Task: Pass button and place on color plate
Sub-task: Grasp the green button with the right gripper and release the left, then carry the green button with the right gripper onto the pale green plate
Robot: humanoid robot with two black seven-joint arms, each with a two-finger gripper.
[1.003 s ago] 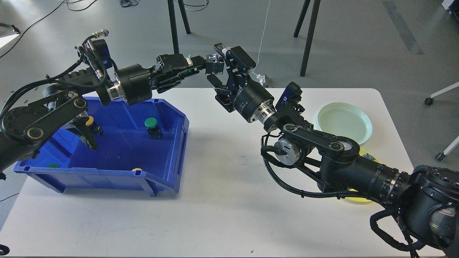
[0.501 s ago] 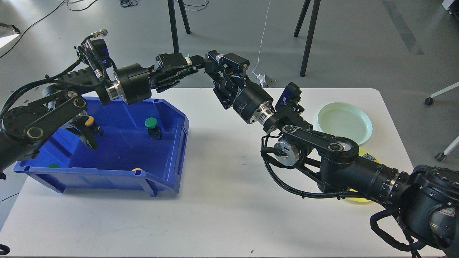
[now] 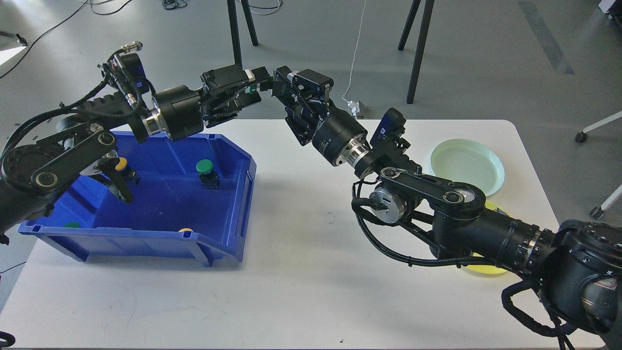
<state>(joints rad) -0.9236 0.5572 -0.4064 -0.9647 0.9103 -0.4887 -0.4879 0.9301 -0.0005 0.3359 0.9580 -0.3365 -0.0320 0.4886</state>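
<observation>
A green button is held in the air above the table's far edge, between my two grippers. My left gripper comes from the left and is open around its green-capped end. My right gripper comes from the right, and its fingers are closed on the button's other end, so the two grippers meet tip to tip. The button's body is mostly hidden by the fingers. A pale green plate lies at the far right of the table. A yellow plate is mostly hidden under my right arm.
A blue bin stands on the left half of the table. It holds a green button, a yellow button and two more at its front wall. Black stand legs rise behind the table.
My right gripper has moved in from open beside the button and shut on its end. Both grippers have shifted slightly left and up with the button between them.
</observation>
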